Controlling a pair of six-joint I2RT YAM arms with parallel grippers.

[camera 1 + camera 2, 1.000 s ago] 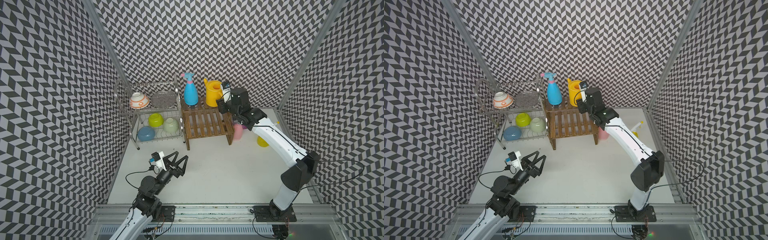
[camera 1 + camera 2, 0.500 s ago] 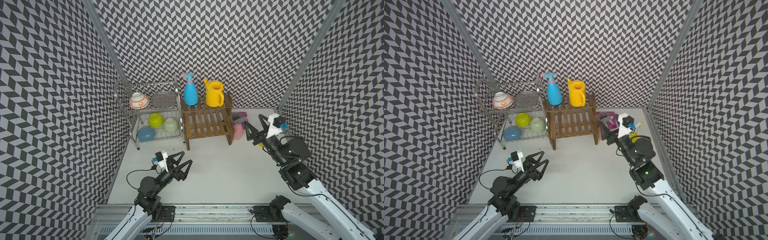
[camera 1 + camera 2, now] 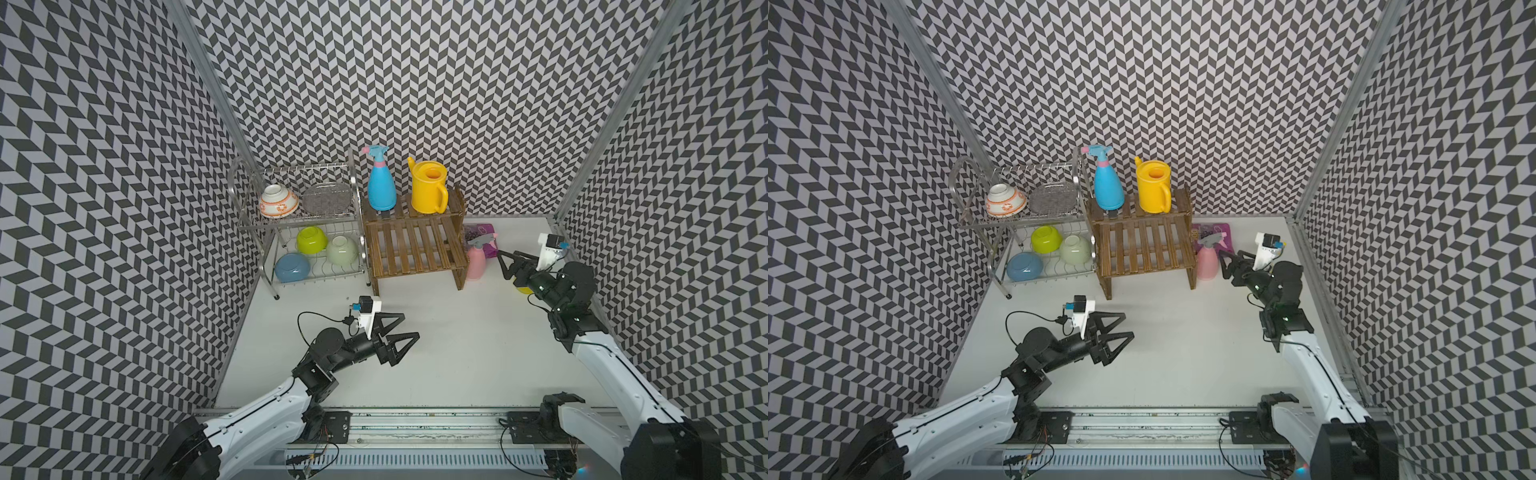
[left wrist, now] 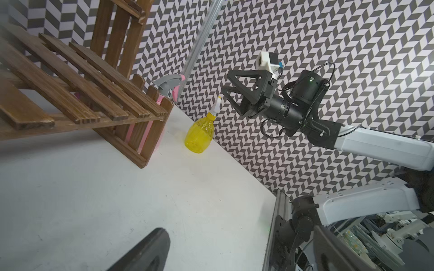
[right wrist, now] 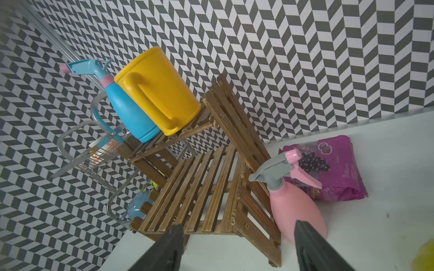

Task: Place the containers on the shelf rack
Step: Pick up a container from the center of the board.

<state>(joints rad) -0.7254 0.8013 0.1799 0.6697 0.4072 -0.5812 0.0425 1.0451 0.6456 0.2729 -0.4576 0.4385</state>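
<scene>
The shelf rack stands at the back of the table. On its upper tier, the blue spray bottle stands beside the yellow watering can. On the table right of the rack is the pink spray bottle. My right gripper is open just right of it, holding nothing. The translucent yellow bottle stands further right, mostly hidden under that gripper in both top views. Over the table's front middle, my left gripper is open and holds nothing.
A silver wire dish rack with several bowls stands left of the shelf rack. A purple packet lies behind the pink bottle. Patterned walls close three sides.
My right gripper has let go of the watering can on the upper tier and pulled back to the table beside the pink bottle. My left gripper has moved right, toward the middle.
</scene>
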